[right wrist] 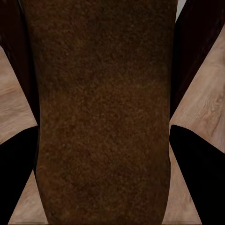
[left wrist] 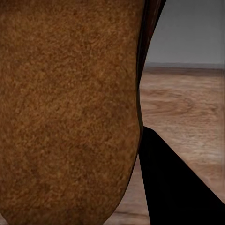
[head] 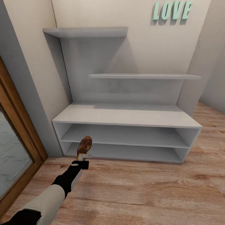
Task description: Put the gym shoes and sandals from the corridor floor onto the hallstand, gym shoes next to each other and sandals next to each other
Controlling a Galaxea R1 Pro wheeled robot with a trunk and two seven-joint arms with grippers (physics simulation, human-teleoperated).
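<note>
Fingers of the left gripper (head: 83, 157) are clamped on one flat dark brown leather-look sandal (head: 85, 145), held off the floor in front of the rack.

The sandal stands roughly upright before the left end of the pale grey-white hallstand (head: 128, 115), level with its lower open shelves; both shelves and the flat top are bare. In the right wrist view, dark fingers (right wrist: 194, 164) flank a second brown sandal (right wrist: 101, 117) lying between them over light wood-plank corridor floor (right wrist: 206, 93); contact cannot be confirmed there.
</note>
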